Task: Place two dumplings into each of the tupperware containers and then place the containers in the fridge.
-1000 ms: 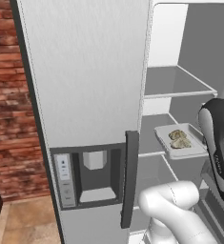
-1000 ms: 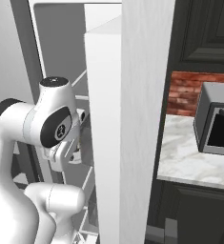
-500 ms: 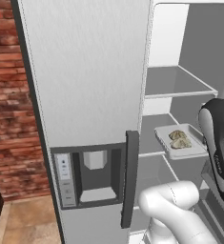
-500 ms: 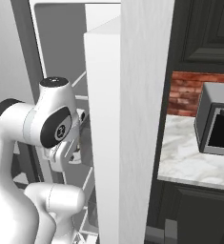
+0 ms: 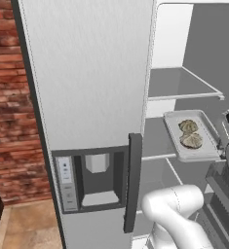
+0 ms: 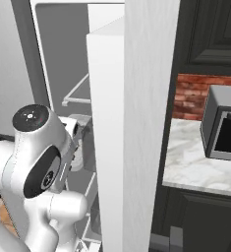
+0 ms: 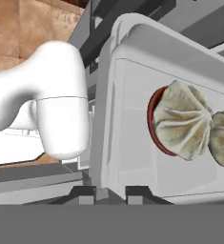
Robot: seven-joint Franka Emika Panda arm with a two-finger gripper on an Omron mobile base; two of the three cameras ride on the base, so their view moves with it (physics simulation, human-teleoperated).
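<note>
Lifting the container off the fridge shelf is judged to be the step in hand. The pincer is seen nipped on the container's near rim, its two dark tips pressed close on the thin plastic lip at the bottom of the hand view. Two dumplings are carried in the tray, touching one another; in the left base view they lie one behind the other in the tray's middle. The tray is held over the middle shelf toward its right side, with its near end seeming to overhang the shelf's front edge, and whether its base still rests on the shelf cannot be told. To do this well, the tray is best kept level so the dumplings are not rolled to one end, and raised until its whole base is clear of the shelf. The grip should be kept, and the tray held clear of the open door and the shelf above.
</note>
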